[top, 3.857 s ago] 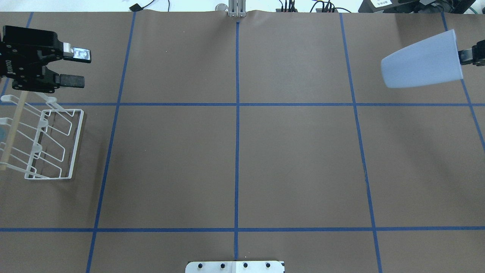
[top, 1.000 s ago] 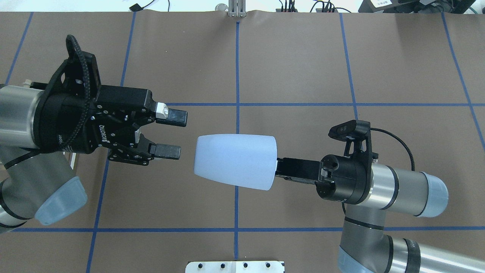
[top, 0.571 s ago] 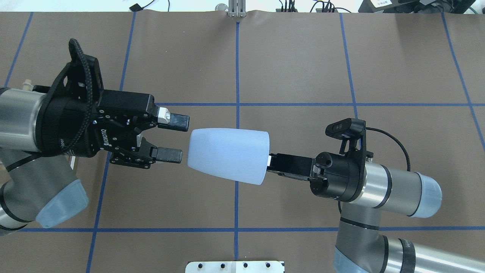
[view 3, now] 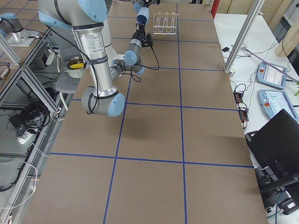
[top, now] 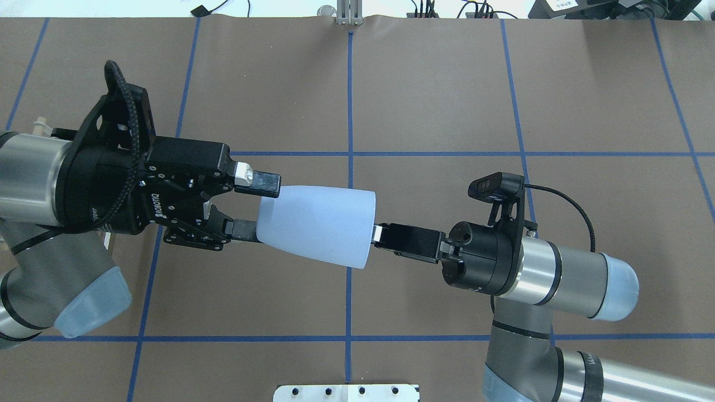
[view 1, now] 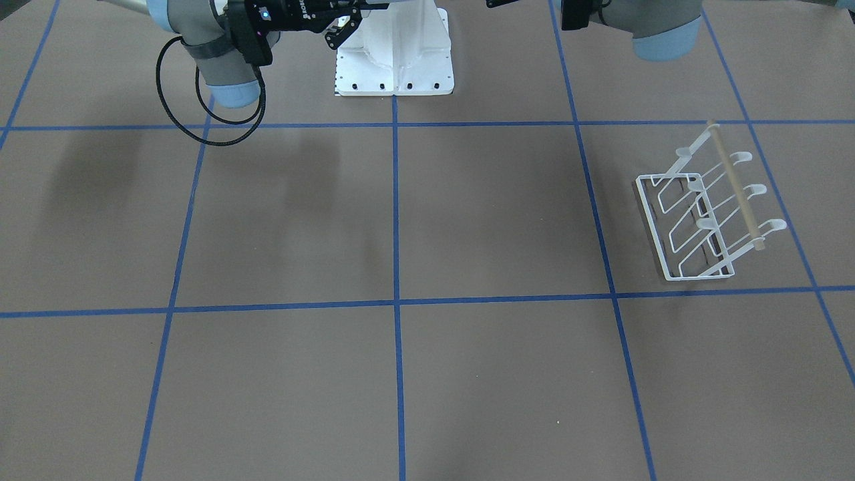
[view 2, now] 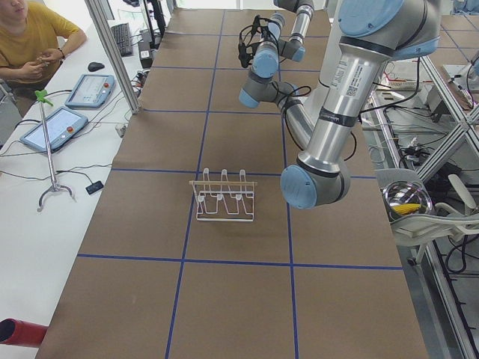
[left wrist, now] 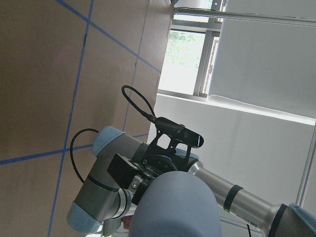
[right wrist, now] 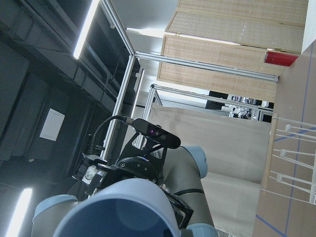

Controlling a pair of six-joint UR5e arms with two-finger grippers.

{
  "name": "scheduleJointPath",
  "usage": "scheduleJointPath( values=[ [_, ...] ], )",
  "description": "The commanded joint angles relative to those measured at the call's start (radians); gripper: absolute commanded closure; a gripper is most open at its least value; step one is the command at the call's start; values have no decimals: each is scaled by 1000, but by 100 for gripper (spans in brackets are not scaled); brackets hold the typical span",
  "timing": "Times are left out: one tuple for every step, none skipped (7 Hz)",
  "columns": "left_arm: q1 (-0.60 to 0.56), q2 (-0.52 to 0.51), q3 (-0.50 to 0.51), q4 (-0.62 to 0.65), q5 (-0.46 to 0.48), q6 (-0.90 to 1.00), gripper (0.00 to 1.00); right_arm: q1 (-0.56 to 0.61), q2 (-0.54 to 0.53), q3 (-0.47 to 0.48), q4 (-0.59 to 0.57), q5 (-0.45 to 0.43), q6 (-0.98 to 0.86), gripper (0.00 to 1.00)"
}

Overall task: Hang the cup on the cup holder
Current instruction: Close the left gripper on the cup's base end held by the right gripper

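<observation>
Moved leftward, the cup [top: 315, 226] has entered the spread left end effector [top: 261, 207]; the right end effector [top: 379, 235] grips its rim.

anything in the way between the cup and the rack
Nothing visible: the cup holder stands alone on bare paper. The cup is mid-air in the right gripper, the left gripper's fingers flanking its base.

Overhead view: the cup [top: 315, 226] conceals the fingertips of the right claw [top: 375, 234] and the lower fingertip of the left claw [top: 262, 207]. The left arm covers nearly all of the cup holder [view 1: 705, 224]. Front-facing view: the top edge cuts off the cup and most of both claws.
</observation>
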Motion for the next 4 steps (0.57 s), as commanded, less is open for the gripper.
scheduleJointPath(
  values=[
    [0,4,0,0,0,17,3,-1,1,0,-1,0,1,100],
    [2,4,0,0,0,20,11,-1,3,1,-3,-6,1,100],
    [2,1,0,0,0,20,16,-2,9,0,-3,-25,1,100],
    [2,1,2,-17,0,20,20,-7,10,0,-1,-28,1,100]
  ],
)
